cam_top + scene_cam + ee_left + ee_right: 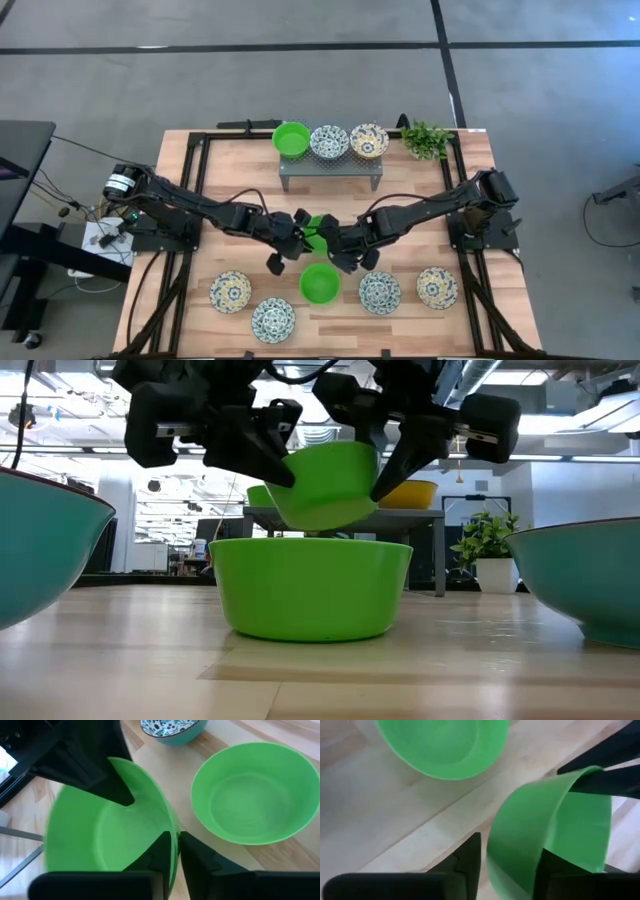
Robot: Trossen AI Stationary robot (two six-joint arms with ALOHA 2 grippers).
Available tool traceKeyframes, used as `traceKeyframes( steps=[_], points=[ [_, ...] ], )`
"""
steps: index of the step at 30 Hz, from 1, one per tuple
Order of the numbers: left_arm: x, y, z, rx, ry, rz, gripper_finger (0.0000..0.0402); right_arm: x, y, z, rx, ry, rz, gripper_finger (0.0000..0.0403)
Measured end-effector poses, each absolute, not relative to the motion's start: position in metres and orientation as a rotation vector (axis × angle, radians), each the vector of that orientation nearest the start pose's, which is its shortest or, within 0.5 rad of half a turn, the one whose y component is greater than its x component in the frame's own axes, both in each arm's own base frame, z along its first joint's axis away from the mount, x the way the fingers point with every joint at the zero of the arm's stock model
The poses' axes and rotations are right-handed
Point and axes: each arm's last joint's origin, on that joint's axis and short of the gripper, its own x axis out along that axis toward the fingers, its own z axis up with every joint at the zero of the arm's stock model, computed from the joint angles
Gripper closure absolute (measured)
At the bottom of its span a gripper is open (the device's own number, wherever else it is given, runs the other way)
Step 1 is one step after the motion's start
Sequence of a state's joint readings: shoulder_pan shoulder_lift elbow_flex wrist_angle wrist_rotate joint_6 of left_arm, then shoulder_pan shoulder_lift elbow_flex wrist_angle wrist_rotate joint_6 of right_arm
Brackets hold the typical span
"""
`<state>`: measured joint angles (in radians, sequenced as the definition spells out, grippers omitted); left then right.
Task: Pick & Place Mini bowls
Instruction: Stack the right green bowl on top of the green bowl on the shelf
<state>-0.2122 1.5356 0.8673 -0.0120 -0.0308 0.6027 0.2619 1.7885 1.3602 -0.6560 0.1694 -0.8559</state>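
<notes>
A plain green mini bowl (317, 232) hangs in the air at mid-table between my two grippers. My left gripper (175, 852) is shut on its rim. My right gripper (507, 865) is open at the opposite side, one finger outside the wall and one over the hollow (570, 820). I cannot tell whether it touches. A second green bowl (320, 283) stands on the table just below the held one (310, 585). Two yellow-patterned bowls (231, 291) (437, 287) and two blue-patterned bowls (273, 320) (380, 292) stand along the near side. My left gripper pinches the held bowl's rim (172, 827) on its left side, one finger inside the hollow and one outside. The fingers come slanting down from the table's left. The bowl (325, 485) is lifted clear and tilted, above the green bowl on the table.
A grey perforated rack (330, 170) at the table's far side carries a green bowl (291, 139), a blue-patterned bowl (329, 141) and a yellow-patterned bowl (369, 140). A small leafy plant (427, 139) stands to the right of the rack.
</notes>
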Motion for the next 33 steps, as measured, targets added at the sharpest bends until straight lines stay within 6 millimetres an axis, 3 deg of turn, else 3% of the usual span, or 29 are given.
traceKeyframes(
  steps=[4, 8, 16, 18, 21, 25, 33],
  points=[
    [0.309, -0.062, 0.202, 0.649, 0.612, -0.356, 0.0390, 0.357, 0.093, 0.234, -1.058, 0.986, 0.430, 0.0279],
    [0.310, -0.060, 0.203, 0.619, 0.615, -0.336, 0.0390, 0.348, 0.091, 0.250, -1.069, 0.981, 0.359, 0.0267],
    [0.308, -0.059, 0.201, 0.581, 0.651, -0.296, 0.0392, 0.299, 0.077, 0.316, -0.638, 0.900, 0.126, 0.0264],
    [0.306, -0.061, 0.205, 0.573, 0.643, -0.262, 0.0389, 0.283, 0.073, 0.324, -0.516, 0.903, 0.109, 0.0263],
    [0.300, -0.062, 0.219, 0.592, 0.617, -0.162, 0.0390, 0.263, 0.074, 0.318, -0.417, 0.909, 0.142, 0.0257],
    [0.285, -0.055, 0.249, 0.608, 0.550, -0.017, 0.0391, 0.237, 0.076, 0.292, -0.343, 0.920, 0.187, 0.0249],
    [0.251, -0.005, 0.301, 0.522, 0.416, 0.211, 0.0389, 0.215, 0.070, 0.248, -0.249, 0.731, 0.167, 0.0246]
  ],
)
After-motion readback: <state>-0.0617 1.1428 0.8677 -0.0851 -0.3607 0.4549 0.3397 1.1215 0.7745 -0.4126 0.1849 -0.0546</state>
